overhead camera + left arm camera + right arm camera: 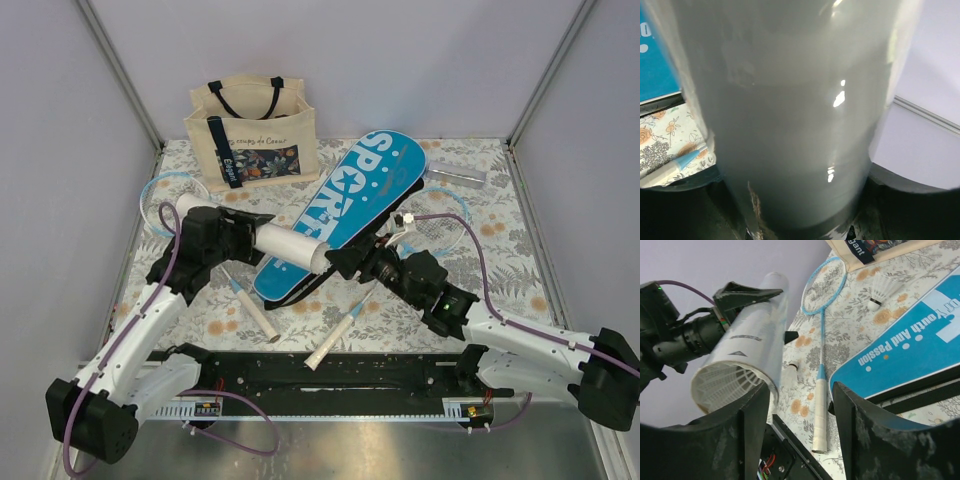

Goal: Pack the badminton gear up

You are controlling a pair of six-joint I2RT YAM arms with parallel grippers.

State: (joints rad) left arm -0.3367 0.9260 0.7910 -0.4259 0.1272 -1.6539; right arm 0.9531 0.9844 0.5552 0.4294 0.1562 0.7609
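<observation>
Right wrist view shows the right gripper point(801, 387) released, jaws spread and empty, with the open mouth of the glossy white cylindrical plastic tube point(747, 340) just to its left, clasped mid-barrel by the left gripper point(243, 233); it looks light, slick and crushable, so best gripped gently around its middle.

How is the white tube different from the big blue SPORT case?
The white tube is round; the blue SPORT case is flat with white letters. The tube is held up by the left gripper; the case lies on the table. The case is much bigger. Both are long.
</observation>
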